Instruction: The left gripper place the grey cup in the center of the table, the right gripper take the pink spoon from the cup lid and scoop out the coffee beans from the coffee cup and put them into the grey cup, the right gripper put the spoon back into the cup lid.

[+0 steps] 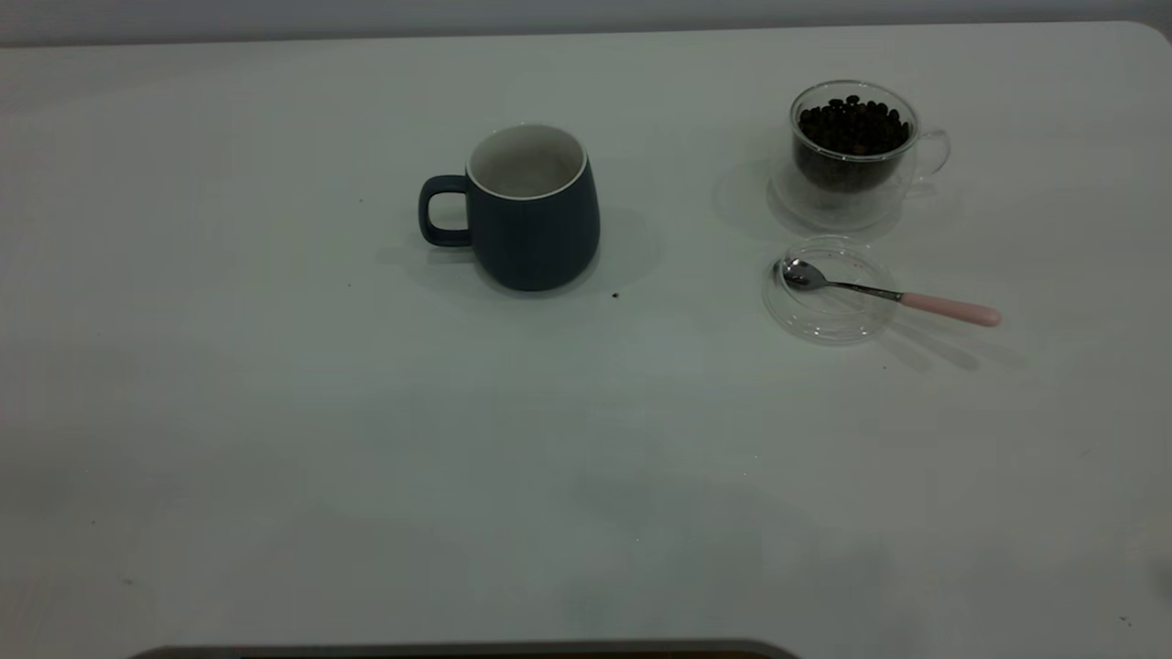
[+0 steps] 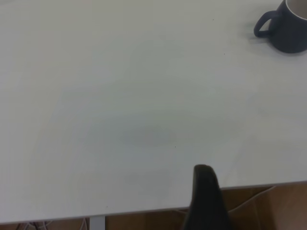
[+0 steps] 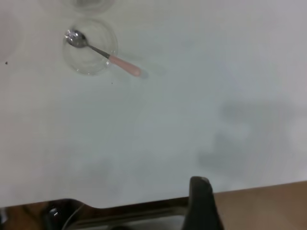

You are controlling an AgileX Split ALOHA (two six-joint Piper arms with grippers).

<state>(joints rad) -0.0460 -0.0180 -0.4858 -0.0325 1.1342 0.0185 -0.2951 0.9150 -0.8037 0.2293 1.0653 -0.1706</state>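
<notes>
The left claw (image 2: 205, 199) shows only one dark finger at the bench (image 1: 275, 412) edge, so I cannot tell if it is spread. Same for the right claw (image 3: 201, 203).

The grey cup (image 1: 531, 209) stands near the middle, handle at 9 o'clock. At its 3 o'clock stands the coffee cup (image 1: 856, 151), full of coffee beans (image 1: 853, 124). Just at that cup's 6 o'clock lies the cup lid (image 1: 829, 316). The pink spoon (image 1: 893, 295) rests in it, handle sticking out at 4 o'clock.

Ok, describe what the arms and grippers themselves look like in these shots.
Little shows. Each wrist view catches one dark, matte finger with a rounded tip: the left gripper and the right gripper. No markings are visible on either. Pale cables lie below the table edge. The exterior view shows neither arm.
</notes>
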